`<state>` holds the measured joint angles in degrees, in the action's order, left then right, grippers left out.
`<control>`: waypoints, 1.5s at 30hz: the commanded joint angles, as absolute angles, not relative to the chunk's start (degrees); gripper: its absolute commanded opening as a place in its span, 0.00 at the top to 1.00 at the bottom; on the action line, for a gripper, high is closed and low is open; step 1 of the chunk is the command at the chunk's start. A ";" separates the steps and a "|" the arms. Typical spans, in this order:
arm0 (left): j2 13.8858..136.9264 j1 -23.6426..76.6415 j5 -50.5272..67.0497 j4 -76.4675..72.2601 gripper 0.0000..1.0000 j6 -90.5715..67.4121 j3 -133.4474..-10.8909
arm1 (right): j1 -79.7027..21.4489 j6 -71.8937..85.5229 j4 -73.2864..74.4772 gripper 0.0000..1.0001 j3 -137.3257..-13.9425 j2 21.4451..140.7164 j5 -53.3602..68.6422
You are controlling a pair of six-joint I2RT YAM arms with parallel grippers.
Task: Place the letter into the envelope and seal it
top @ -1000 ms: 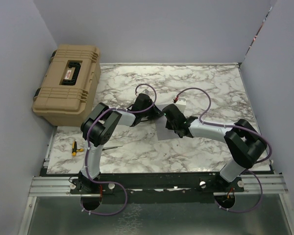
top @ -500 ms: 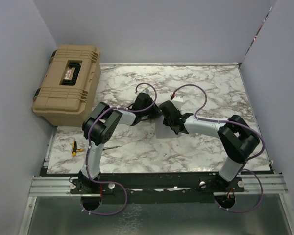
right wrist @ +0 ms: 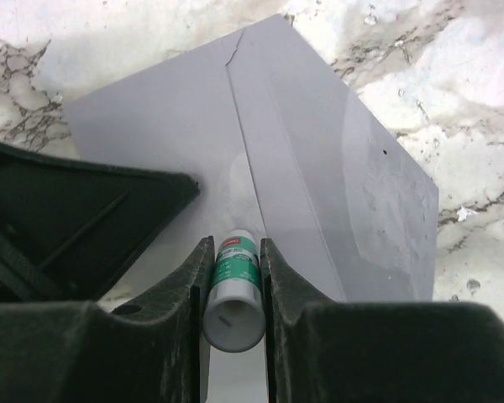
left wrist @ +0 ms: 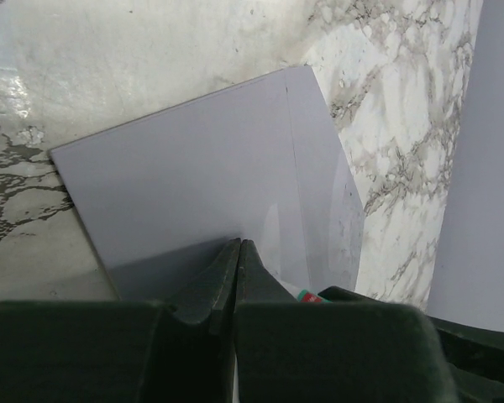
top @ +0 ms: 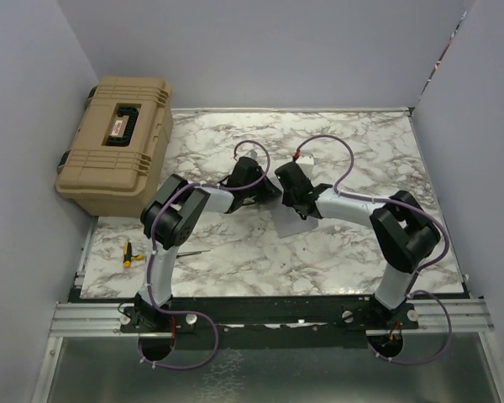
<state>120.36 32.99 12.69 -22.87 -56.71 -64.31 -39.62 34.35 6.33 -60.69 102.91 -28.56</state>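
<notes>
The grey-lilac envelope [top: 287, 225] lies flat on the marble table, with a straight crease running down it in the left wrist view [left wrist: 202, 168] and the right wrist view [right wrist: 319, 168]. My left gripper [left wrist: 239, 245] is shut, its tips together on the envelope's far left part. My right gripper [right wrist: 234, 243] [top: 293, 206] is shut on a green-and-white glue stick [right wrist: 233, 290], held tip-down at the crease, right beside the left gripper. The glue stick's end peeks into the left wrist view [left wrist: 309, 295]. The peach letter is not in view.
A tan hard case [top: 118, 143] stands at the table's back left corner. A yellow-handled screwdriver [top: 131, 252] lies near the front left edge. Lilac walls close in the left, back and right sides.
My right gripper has moved with the glue stick toward the far side along the envelope. Its forearm still points about the same way. The left gripper has stayed put.
</notes>
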 commanded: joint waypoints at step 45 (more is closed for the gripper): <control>87.39 31.82 4.45 3.62 0.28 -39.19 -46.16 | -18.02 67.52 -12.62 0.74 -11.64 58.99 -0.42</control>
<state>86.54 32.18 4.05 2.94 -39.77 -45.95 -19.57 63.88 -3.77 -13.13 57.01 -2.63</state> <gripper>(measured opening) 0.719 0.246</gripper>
